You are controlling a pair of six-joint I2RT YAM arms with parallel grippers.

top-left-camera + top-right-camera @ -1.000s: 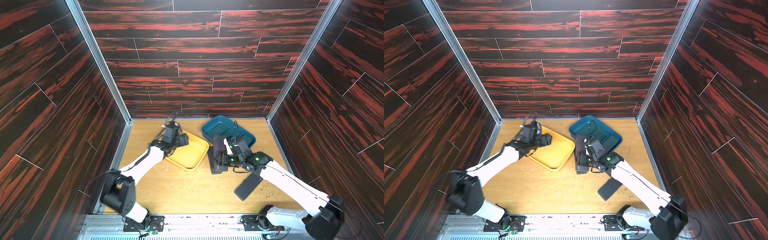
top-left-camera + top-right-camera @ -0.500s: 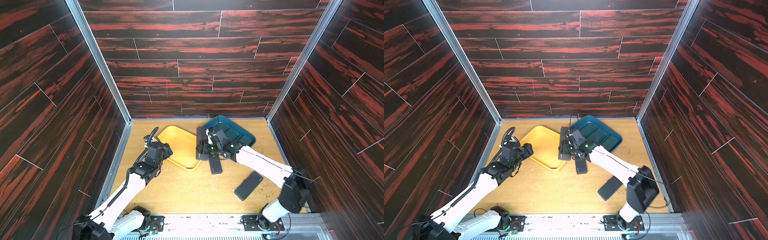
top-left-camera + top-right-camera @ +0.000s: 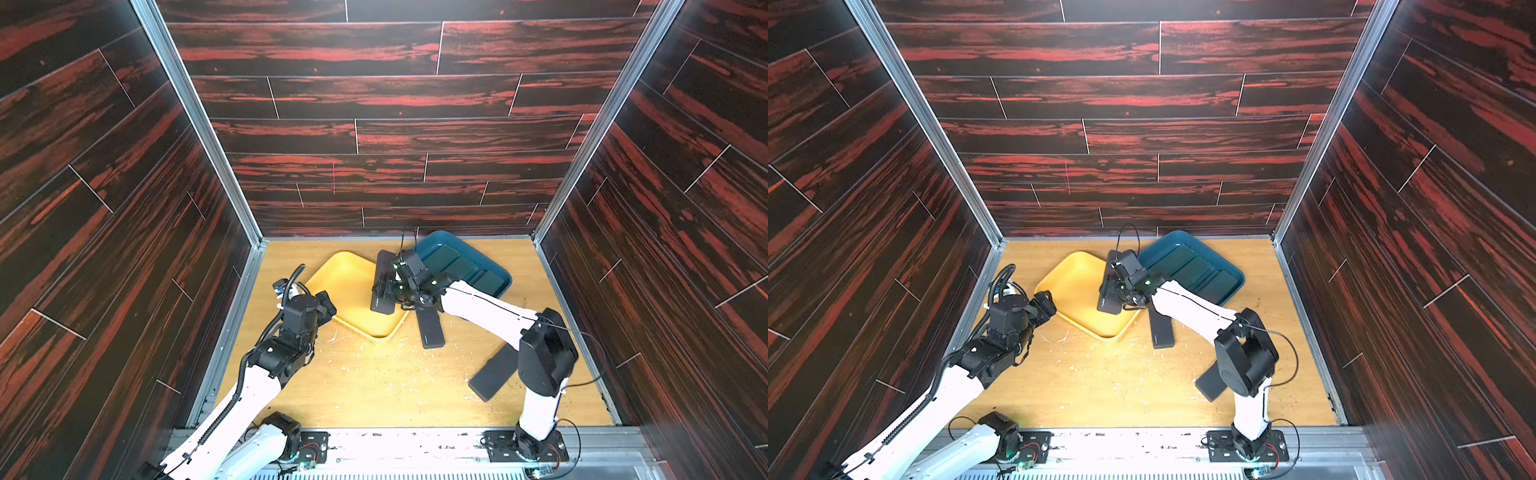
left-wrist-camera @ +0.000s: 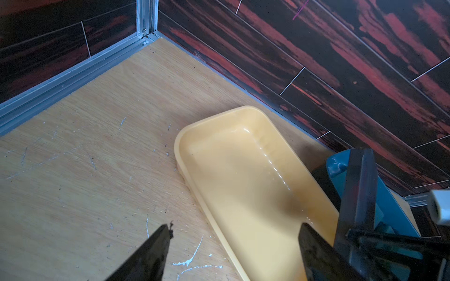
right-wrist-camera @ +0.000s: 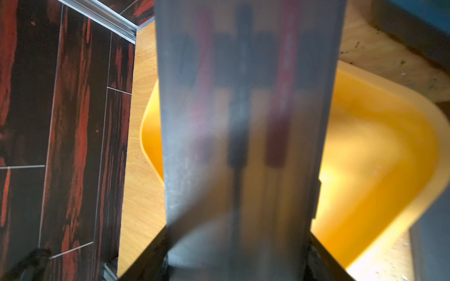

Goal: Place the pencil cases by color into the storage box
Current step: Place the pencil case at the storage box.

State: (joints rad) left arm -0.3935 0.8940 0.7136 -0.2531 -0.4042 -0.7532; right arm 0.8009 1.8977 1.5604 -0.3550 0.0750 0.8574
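My right gripper [image 3: 397, 291] is shut on a black pencil case [image 3: 383, 286], holding it tilted over the right side of the yellow storage tray [image 3: 347, 282]. In the right wrist view that case [image 5: 243, 121] fills the middle, with the yellow tray [image 5: 365, 158] beneath it. The blue storage tray [image 3: 503, 274] behind holds three dark green cases [image 3: 461, 269]. Two more black cases lie on the table, one [image 3: 430, 328] beside the yellow tray and one [image 3: 492, 374] partly under the right arm. My left gripper [image 3: 328, 305] is open and empty at the yellow tray's left rim [image 4: 180, 146].
The wooden floor [image 3: 374, 382] is boxed in by dark red-streaked walls on three sides, with metal rails at the corners. The two trays sit side by side near the back wall. Both arm bases stand at the front edge.
My right gripper carried the black case leftward, from beside the blue tray to over the yellow tray. My left gripper drew back from above the yellow tray to its left rim.
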